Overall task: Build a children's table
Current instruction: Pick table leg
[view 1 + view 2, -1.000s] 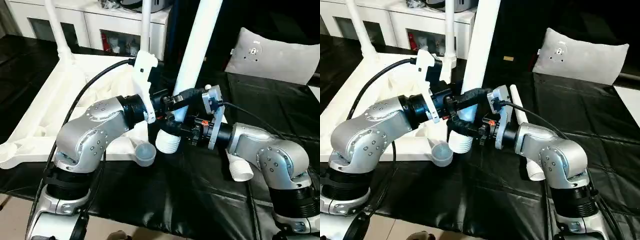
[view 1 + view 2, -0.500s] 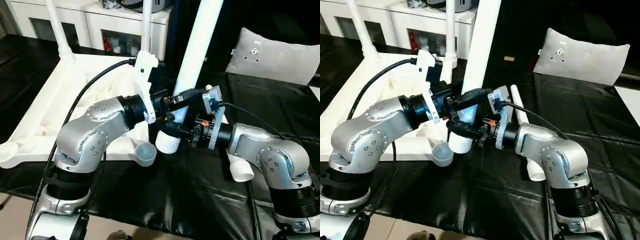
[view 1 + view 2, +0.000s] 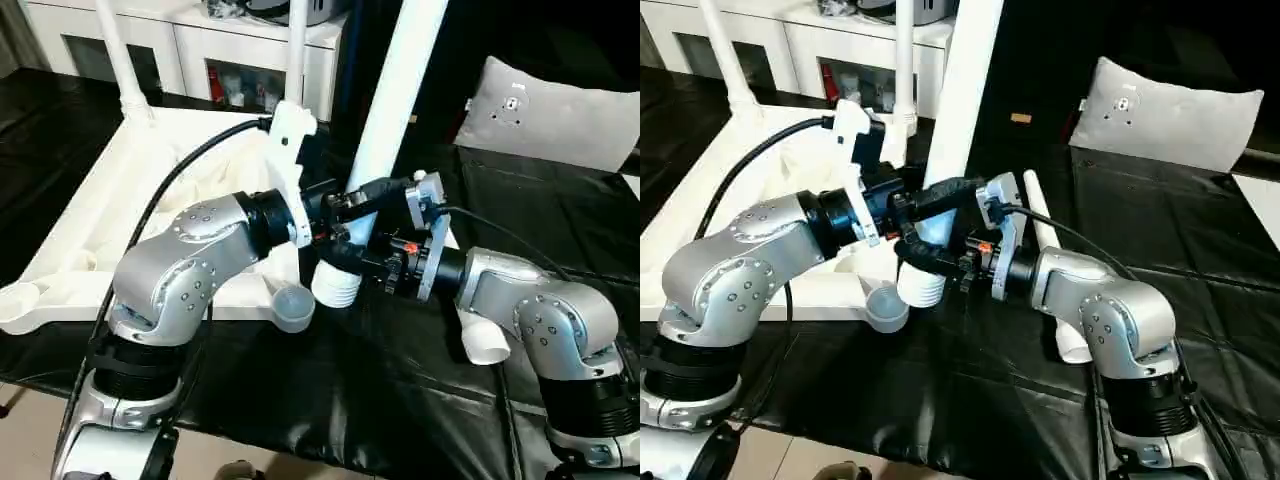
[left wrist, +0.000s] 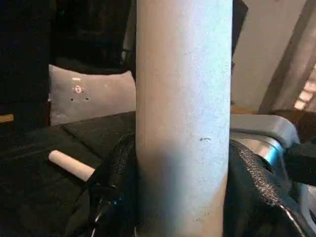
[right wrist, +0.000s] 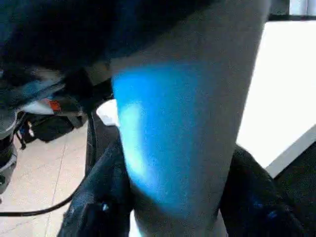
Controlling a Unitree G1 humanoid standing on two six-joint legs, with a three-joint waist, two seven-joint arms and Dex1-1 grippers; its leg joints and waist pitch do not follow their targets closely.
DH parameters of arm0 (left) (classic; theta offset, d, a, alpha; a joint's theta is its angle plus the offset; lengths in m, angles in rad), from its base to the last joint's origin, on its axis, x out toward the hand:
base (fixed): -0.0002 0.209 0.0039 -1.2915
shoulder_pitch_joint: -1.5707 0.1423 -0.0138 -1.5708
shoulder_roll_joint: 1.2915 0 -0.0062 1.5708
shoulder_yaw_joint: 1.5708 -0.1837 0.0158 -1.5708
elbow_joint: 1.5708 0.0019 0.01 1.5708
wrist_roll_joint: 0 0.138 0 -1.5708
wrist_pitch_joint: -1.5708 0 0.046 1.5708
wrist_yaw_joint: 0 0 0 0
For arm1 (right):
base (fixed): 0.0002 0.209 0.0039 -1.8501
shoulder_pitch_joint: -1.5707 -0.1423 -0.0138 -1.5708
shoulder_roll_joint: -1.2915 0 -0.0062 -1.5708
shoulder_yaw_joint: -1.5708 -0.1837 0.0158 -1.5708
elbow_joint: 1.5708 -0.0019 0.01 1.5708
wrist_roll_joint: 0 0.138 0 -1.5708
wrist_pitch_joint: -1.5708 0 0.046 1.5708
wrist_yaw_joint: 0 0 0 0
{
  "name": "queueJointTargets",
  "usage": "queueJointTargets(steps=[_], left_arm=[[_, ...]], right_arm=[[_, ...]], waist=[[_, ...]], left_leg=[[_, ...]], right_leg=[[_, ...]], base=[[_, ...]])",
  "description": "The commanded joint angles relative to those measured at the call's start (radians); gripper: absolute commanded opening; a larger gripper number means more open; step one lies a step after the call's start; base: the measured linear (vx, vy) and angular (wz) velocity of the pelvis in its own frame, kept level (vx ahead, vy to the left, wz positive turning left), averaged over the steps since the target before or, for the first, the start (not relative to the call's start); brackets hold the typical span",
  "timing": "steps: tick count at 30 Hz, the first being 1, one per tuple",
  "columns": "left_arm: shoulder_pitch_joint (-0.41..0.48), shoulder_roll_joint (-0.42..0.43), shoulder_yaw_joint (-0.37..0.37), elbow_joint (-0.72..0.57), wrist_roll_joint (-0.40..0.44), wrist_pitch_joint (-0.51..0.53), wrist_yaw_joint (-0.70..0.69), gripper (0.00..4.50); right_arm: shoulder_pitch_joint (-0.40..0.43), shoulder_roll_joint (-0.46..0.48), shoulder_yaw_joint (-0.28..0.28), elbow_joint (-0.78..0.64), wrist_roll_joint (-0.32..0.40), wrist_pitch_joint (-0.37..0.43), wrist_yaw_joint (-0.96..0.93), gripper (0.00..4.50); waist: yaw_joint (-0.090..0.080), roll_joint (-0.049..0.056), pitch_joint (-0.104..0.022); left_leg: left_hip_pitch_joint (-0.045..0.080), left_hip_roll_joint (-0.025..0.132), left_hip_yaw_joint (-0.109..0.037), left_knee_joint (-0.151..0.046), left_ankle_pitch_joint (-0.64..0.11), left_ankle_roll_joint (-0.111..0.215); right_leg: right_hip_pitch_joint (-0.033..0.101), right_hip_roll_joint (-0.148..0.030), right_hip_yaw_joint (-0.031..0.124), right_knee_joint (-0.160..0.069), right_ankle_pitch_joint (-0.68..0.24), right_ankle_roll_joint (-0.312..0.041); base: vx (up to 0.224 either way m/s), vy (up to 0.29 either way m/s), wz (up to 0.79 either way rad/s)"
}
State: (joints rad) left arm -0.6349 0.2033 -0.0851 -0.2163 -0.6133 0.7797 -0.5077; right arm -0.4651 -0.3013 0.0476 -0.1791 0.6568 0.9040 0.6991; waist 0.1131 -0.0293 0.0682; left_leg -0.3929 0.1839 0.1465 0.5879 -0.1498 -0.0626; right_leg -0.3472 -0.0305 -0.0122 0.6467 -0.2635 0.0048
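The children's table top (image 3: 90,220) lies upside down on the black cloth at the left, ribbed side up. Two white legs (image 3: 120,60) (image 3: 295,40) stand in its far corners. A third leg (image 3: 395,90) leans nearly upright in the middle. My left gripper (image 3: 355,203) is shut on it, and my right gripper (image 3: 350,263) is shut on it just below. The leg's threaded end (image 3: 337,285) hangs close beside the round near corner socket (image 3: 290,305), apart from it. Black fingers (image 4: 111,187) hug the leg in the left wrist view. A fourth leg (image 3: 1040,215) lies on the cloth behind my right arm.
A white cabinet (image 3: 200,50) with shelves stands at the back left. A grey cushion (image 3: 550,110) lies at the back right. The cloth's front edge (image 3: 330,455) drops to a pale floor.
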Motion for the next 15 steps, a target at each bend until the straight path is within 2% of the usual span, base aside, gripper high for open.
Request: queueJointTargets(steps=[1,2,3,4,7,9,11,15], left_arm=[[-0.038,-0.028,0.025,0.004,-0.024,0.012,0.029,1.88],[-0.039,-0.033,0.033,0.007,-0.032,0.014,0.032,1.88],[-0.040,-0.038,0.040,0.010,-0.038,0.015,0.036,2.44],[-0.041,-0.046,0.052,0.013,-0.050,0.021,0.044,2.58],[-0.041,-0.052,0.061,0.008,-0.071,0.033,0.043,2.64],[-0.041,-0.054,0.064,0.002,-0.077,0.038,0.042,3.00],[-0.040,-0.059,0.065,-0.005,-0.075,0.046,0.044,3.01],[-0.037,-0.061,0.054,-0.022,-0.080,0.046,0.033,3.48]], right_arm=[[0.007,-0.007,0.012,0.008,-0.008,0.004,-0.006,1.94],[0.007,-0.007,0.013,0.009,-0.009,0.003,-0.005,1.93],[0.007,-0.008,0.014,0.008,-0.010,0.003,-0.005,1.91],[0.008,-0.009,0.017,0.009,-0.013,-0.001,-0.004,1.90],[0.011,-0.013,0.024,0.008,-0.019,-0.005,-0.002,1.90],[0.012,-0.015,0.028,0.007,-0.024,-0.008,-0.001,1.89],[0.013,-0.017,0.031,0.007,-0.026,-0.010,0.000,1.89],[0.014,-0.022,0.038,0.007,-0.033,-0.014,-0.001,1.89]], waist=[[0.000,-0.002,-0.076],[0.000,-0.004,-0.076],[0.001,-0.003,-0.077],[0.002,0.001,-0.076],[0.002,0.000,-0.077],[0.001,-0.001,-0.077],[0.001,-0.002,-0.076],[0.002,-0.001,-0.076]], left_leg=[[0.026,0.035,0.002,-0.055,-0.077,-0.044],[0.025,0.034,0.002,-0.055,-0.075,-0.042],[0.026,0.034,0.002,-0.054,-0.073,-0.041],[0.026,0.034,0.001,-0.054,-0.073,-0.041],[0.027,0.035,0.001,-0.054,-0.075,-0.042],[0.026,0.034,0.001,-0.053,-0.070,-0.038],[0.026,0.035,0.001,-0.053,-0.070,-0.037],[0.026,0.036,0.001,-0.055,-0.080,-0.038]], right_leg=[[0.031,-0.086,0.033,-0.070,0.099,-0.173],[0.032,-0.087,0.033,-0.071,0.097,-0.173],[0.032,-0.087,0.033,-0.070,0.096,-0.172],[0.031,-0.087,0.033,-0.070,0.097,-0.172],[0.032,-0.087,0.032,-0.070,0.104,-0.178],[0.033,-0.086,0.032,-0.068,0.116,-0.179],[0.032,-0.086,0.032,-0.069,0.116,-0.177],[0.032,-0.087,0.032,-0.071,0.098,-0.173]], base=[[0.000,0.000,0.00],[0.000,0.000,0.00],[0.000,0.000,0.00],[0.000,0.000,0.00],[0.000,0.000,0.00],[0.000,0.000,0.00],[0.000,0.000,0.00],[0.000,0.000,0.00]])
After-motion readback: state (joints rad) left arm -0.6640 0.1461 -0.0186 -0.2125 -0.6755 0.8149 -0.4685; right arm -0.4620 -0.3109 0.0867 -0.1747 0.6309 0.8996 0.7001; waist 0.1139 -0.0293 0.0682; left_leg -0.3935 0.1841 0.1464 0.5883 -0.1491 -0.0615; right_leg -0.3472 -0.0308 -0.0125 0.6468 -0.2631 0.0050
